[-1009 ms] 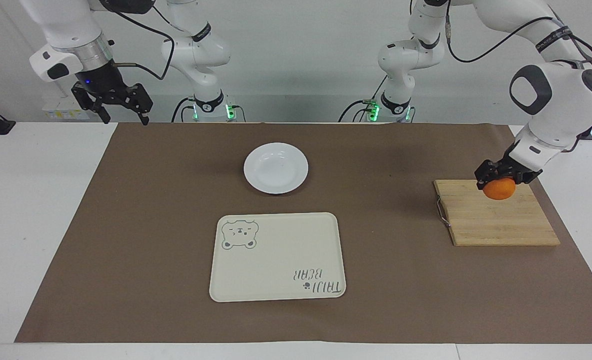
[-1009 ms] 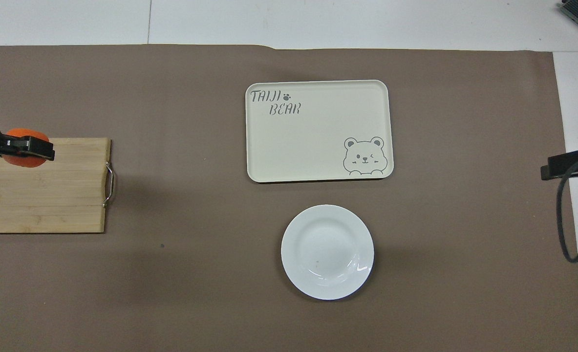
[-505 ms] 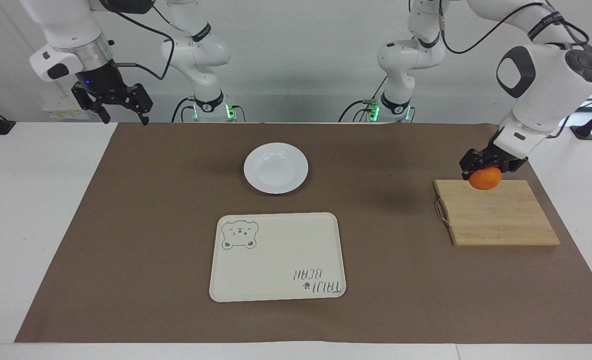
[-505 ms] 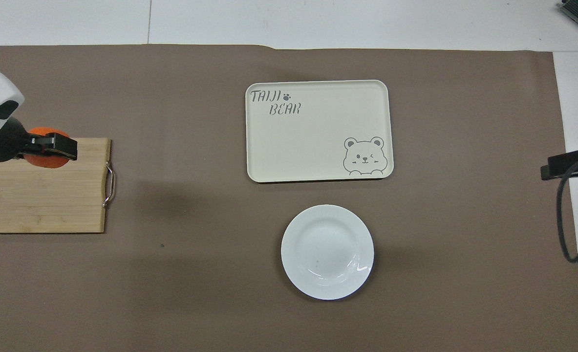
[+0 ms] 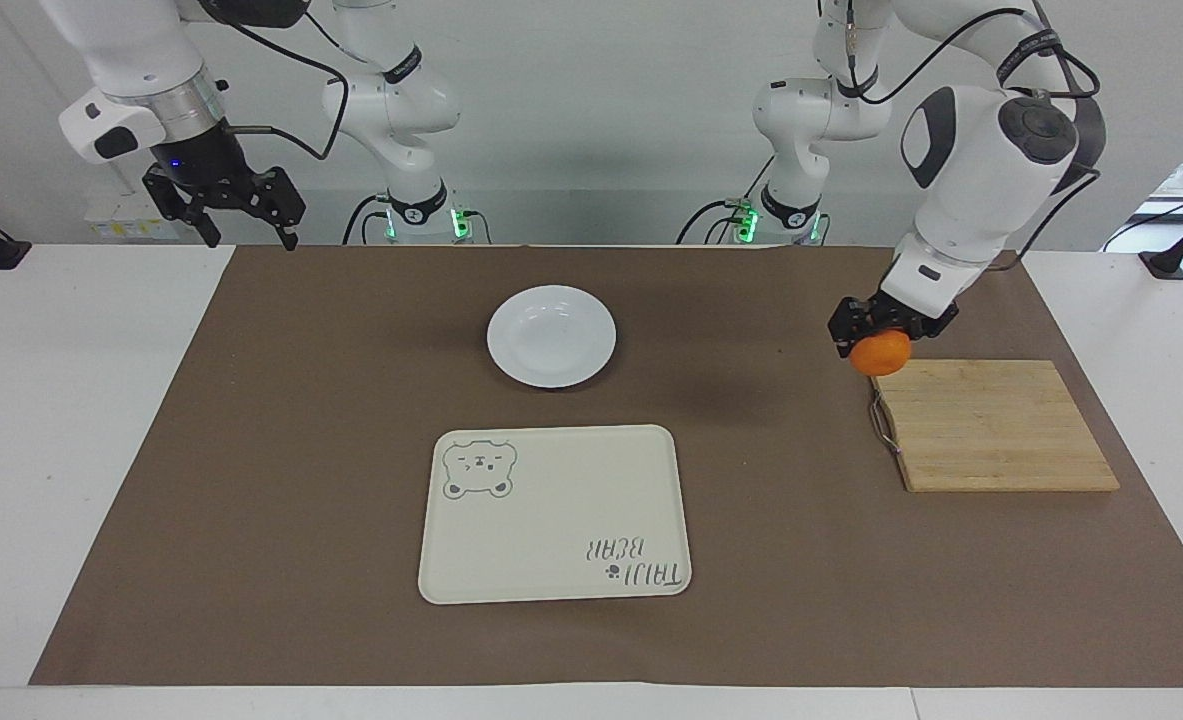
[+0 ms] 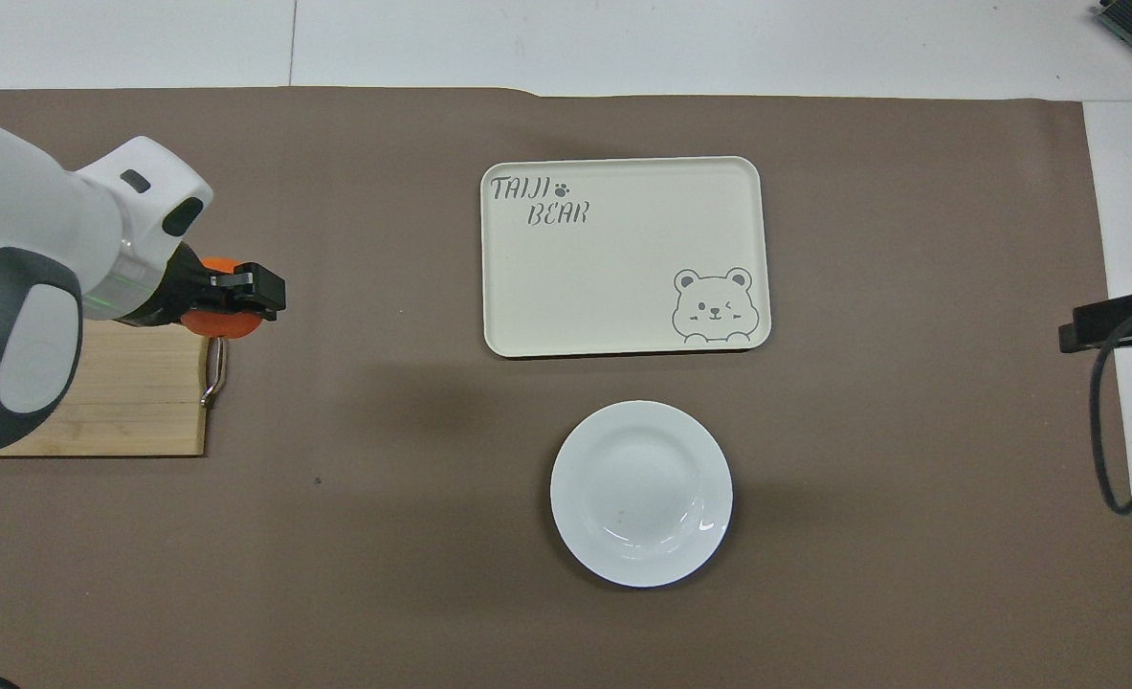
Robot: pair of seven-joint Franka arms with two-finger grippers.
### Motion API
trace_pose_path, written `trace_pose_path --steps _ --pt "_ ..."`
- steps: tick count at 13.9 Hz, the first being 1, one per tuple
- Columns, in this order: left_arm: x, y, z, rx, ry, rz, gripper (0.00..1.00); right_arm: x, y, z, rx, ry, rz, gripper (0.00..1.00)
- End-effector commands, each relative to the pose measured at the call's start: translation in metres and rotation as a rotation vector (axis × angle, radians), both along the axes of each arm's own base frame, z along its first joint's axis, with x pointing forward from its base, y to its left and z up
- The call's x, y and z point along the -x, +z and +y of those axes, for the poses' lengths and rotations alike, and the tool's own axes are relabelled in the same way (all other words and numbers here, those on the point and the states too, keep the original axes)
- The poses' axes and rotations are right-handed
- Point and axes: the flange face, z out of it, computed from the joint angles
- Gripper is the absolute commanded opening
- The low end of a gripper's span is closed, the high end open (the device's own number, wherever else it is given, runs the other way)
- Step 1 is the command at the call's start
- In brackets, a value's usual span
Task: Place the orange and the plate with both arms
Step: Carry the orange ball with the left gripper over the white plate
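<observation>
The left hand (image 5: 881, 335) is clamped on the orange (image 5: 880, 353), raised over the handle edge of the wooden cutting board (image 5: 991, 425) at the left arm's end of the surface. The white plate (image 5: 551, 336) lies mid-surface toward the right arm's end from it, nearer the robots than the bear tray (image 5: 554, 515). The right hand (image 5: 241, 215) waits open, high over the right arm's end of the surface.
</observation>
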Motion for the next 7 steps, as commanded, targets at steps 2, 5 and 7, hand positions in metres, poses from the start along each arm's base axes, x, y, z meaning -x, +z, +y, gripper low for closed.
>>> trace_pose_path --steps 2,5,7 --pt "0.028 0.015 -0.06 0.004 0.06 0.0 0.0 0.002 0.003 -0.002 0.0 0.011 0.004 1.0" --pt "0.051 0.016 -0.106 0.004 0.076 0.0 0.0 0.002 0.003 -0.002 0.0 0.011 0.004 1.0" --pt "0.073 0.016 -0.135 0.027 0.088 0.01 0.0 0.002 0.003 -0.002 0.0 0.011 0.004 1.0"
